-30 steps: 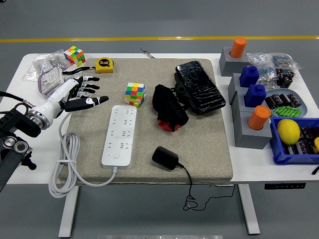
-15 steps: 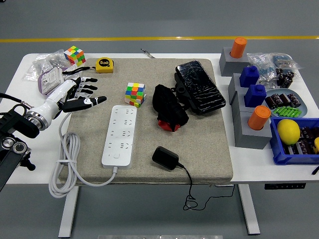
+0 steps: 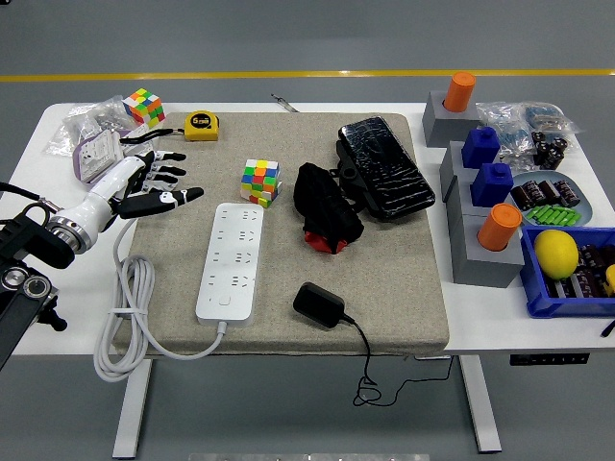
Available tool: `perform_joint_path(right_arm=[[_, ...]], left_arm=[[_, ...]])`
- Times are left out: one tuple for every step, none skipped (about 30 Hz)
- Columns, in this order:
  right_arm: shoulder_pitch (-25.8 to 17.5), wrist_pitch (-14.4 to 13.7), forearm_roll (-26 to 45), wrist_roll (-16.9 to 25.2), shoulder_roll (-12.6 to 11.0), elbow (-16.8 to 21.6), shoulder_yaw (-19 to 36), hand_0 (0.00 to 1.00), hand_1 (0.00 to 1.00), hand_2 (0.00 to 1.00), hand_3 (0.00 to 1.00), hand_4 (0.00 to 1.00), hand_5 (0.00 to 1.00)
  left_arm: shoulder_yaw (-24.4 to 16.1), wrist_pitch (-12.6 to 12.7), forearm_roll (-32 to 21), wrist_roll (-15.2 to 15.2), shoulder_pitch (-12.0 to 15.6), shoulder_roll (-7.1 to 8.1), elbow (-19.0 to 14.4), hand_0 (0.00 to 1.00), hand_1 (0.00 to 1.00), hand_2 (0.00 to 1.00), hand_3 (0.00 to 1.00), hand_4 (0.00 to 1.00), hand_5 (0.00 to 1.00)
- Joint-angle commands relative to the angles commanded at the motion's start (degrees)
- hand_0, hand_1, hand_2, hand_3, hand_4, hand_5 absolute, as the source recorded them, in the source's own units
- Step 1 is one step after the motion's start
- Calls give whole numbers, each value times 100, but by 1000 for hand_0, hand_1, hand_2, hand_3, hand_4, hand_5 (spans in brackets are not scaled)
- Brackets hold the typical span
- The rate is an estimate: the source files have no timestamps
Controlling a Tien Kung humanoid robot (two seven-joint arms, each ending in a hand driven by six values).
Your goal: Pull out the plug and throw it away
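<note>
Black plug adapter (image 3: pixel 318 304) lies unplugged at the near edge of the grey mat (image 3: pixel 404 279), at 4 o'clock from the white power strip (image 3: pixel 231 260), its cord trailing off the desk (image 3: pixel 500 327). Left robot hand (image 3: pixel 144 184), at 10 o'clock from the strip, hovers with fingers spread, holding nothing. Beyond, at the strip's 12 o'clock, sits a Rubik's cube (image 3: pixel 260 181).

The white surface (image 3: pixel 288 111) carries a grey mat (image 3: pixel 384 279) just right of the left hand (image 3: pixel 144 182), bags (image 3: pixel 91 139), a cube (image 3: pixel 143 106) and a tape measure (image 3: pixel 201 126) beyond it, and grey blocks (image 3: pixel 480 245) and a blue bin (image 3: pixel 567 288) far right.
</note>
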Motion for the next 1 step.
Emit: perform_joint_path(right_arm=[[2,1,3,-2,-5,0,-9,640,678,687,607,998,488]], left_arm=[[0,0,3,0,-1,1,6,559,757,753,843,998,513]])
